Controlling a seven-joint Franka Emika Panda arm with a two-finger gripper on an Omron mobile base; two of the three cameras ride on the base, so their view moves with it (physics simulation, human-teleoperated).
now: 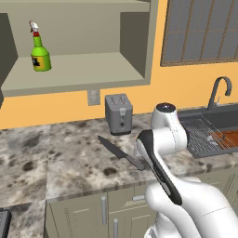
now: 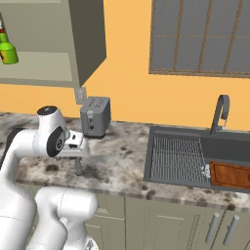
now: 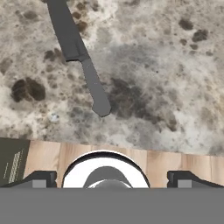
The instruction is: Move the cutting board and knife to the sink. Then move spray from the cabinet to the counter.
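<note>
knife [image 1: 120, 152] flat, blade pointing back-left

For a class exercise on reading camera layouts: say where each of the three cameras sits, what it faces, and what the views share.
Left base view: behind the arm's left, facing the cabinet, spray, knife; arm lower right.
Right base view: behind its right, facing the sink holding the cutting board; arm lower left, gripper.
Hand view: on the hand, looking down at the counter; open fingertips at bottom.
Shared: knife, counter.
</note>
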